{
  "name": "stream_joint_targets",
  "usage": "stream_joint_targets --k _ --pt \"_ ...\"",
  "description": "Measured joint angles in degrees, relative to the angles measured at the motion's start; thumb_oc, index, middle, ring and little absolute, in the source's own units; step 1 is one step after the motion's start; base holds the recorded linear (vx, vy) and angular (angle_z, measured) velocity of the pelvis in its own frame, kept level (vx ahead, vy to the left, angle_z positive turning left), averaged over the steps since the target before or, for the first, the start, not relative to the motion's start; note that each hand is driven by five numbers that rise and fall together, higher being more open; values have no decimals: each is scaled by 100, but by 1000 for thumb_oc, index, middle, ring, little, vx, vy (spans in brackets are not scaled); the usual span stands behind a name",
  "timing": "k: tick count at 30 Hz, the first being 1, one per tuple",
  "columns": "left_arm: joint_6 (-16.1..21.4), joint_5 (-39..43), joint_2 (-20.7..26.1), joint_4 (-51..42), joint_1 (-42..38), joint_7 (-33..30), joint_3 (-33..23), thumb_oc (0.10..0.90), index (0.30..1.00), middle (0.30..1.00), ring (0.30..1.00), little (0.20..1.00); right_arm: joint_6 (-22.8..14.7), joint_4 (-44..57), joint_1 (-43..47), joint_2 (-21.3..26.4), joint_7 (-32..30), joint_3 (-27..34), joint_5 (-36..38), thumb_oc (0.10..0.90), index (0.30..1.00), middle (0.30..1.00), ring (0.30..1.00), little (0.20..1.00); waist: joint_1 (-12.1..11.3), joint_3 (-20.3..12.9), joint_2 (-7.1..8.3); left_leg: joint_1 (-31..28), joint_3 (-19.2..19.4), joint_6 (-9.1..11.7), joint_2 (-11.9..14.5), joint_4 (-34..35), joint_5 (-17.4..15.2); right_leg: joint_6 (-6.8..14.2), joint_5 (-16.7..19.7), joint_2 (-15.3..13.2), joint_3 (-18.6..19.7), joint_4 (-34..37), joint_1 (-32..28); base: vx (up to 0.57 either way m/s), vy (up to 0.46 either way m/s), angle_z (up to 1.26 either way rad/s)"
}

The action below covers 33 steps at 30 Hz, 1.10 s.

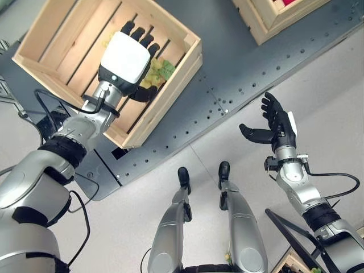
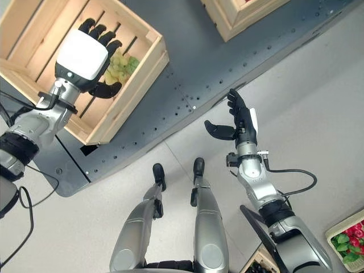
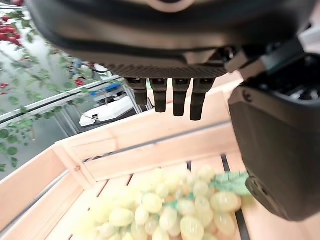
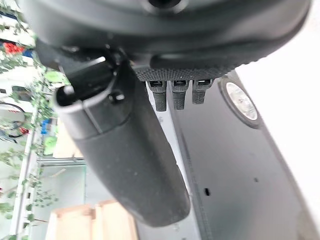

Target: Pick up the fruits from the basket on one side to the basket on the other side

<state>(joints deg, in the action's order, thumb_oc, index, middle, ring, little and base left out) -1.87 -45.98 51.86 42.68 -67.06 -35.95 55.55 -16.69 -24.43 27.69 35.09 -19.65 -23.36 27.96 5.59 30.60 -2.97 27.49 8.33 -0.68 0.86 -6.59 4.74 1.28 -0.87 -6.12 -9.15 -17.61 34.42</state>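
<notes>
left hand (image 1: 126, 57) fingers straight, spread above green grape bunch (image 3: 165, 210), nothing gripped, grapes lying on slatted floor of wooden crate (image 1: 170, 96), right hand (image 1: 278, 128) open and empty over grey floor (image 1: 318, 85), second crate (image 1: 267, 25) well apart

Light was bright, even and diffuse, with only soft, faint shadows. A pale sheen lay on the white back of the left hand (image 1: 126, 57) over the wooden crate (image 1: 51, 34). In the left wrist view the hand's bulk was blurred, while the grapes (image 3: 170, 210) just below its fingers were soft. The right hand (image 4: 130, 150) loomed dark and blurred, the background beyond it washed out.
</notes>
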Motion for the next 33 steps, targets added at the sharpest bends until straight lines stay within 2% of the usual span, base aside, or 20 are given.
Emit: stream_joint_targets --k 4,7,8,11,15,19,22,26,30,33 --pt "-115 -173 88 -11 -63 289 76 800 900 900 900 900 47 3 7 1 0 -6 -1 800 900 900 900 900 45 0 42 148 1 -13 10 -50 -12 -1 0 4 -10 -3 122 2 9 0" --pt "-233 -313 239 -51 -184 653 235 800 900 900 900 900 47 18 14 2 -1 -6 1 800 900 900 900 900 136 1 132 296 2 -30 14 -109 -23 -2 3 -1 -44 -3 213 10 22 5" --pt "-270 -377 293 -48 -256 809 321 800 900 900 900 900 47 22 10 2 -1 -6 2 800 900 900 900 900 147 1 207 337 15 -33 14 -116 -26 -1 4 -2 -40 -3 261 0 0 0" --pt "-343 -417 307 -48 -369 992 385 800 900 900 900 900 47 22 -6 2 -2 -10 6 800 900 900 900 900 149 -4 289 397 19 -40 14 -140 -32 0 5 -3 -40 -4 312 5 14 1" --pt "-643 -609 324 -76 -590 1203 541 800 900 900 900 900 47 85 -34 2 -2 -13 9 800 900 900 900 900 152 -3 316 423 49 -63 13 -173 -51 9 11 -9 -40 -3 315 7 43 1" --pt "-779 -620 353 63 -798 1219 613 800 900 900 900 900 46 180 -64 2 -4 -13 28 800 900 900 900 900 161 -4 322 470 50 -71 17 -228 -60 15 15 -7 -41 -3 328 9 37 1" --pt "-783 -729 371 81 -980 1218 672 800 900 900 900 900 45 188 -96 0 -4 -18 197 800 900 900 900 900 162 -4 361 548 61 -82 27 -334 -104 22 26 -3 -39 -5 357 -4 36 1" --pt "-772 -839 374 239 -1243 1212 722 800 900 900 900 900 43 198 -63 0 -4 -35 196 800 900 900 900 900 255 -11 499 751 162 -135 37 -500 -154 57 70 -2 -11 -14 499 0 8 -1" --pt "-706 -963 370 434 -1283 1289 734 800 900 900 900 900 42 220 -52 0 -6 -42 198 800 900 900 900 900 297 -10 512 955 199 -168 40 -702 -245 83 94 -3 51 -41 642 -9 19 -5" --pt "-499 -967 370 629 -1412 1326 896 800 900 900 900 900 42 221 -60 -1 -6 -63 221 800 900 900 900 900 298 -11 513 1139 208 -183 57 -866 -294 86 110 0 57 -67 756 -3 7 -1"
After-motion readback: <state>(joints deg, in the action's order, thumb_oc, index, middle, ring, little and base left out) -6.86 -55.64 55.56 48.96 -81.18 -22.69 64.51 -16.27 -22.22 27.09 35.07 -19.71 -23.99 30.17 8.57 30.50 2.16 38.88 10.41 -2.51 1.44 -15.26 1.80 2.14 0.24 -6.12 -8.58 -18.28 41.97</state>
